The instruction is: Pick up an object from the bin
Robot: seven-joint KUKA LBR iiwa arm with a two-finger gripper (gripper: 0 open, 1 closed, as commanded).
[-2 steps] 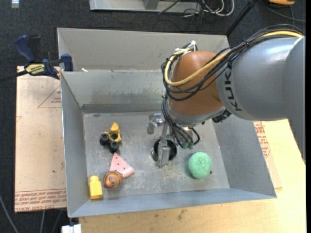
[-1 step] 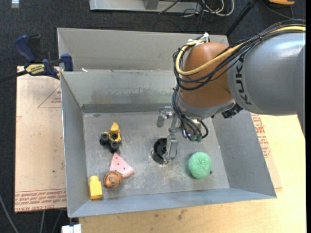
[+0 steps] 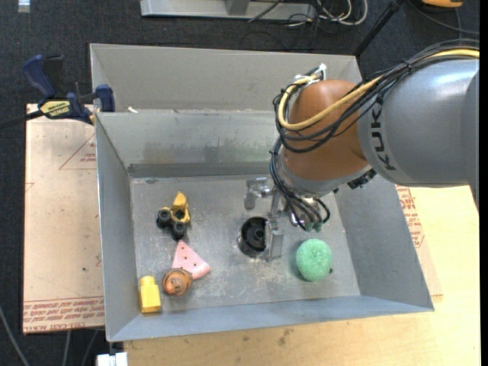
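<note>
My gripper [image 3: 265, 231] sits low in the bin [image 3: 114, 204] at the black round thing [image 3: 252, 236] near mid-floor, a green ball [image 3: 313, 259] close beside, and since I cannot tell if the gripper is spread or pinching, I judge I should centre on the black thing before lifting.

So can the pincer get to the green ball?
Probably yes. The green ball lies alone on the floor of the bin, right next to the pincer, with nothing on top of it or in between. The black round thing sits on the pincer's other side.
</note>
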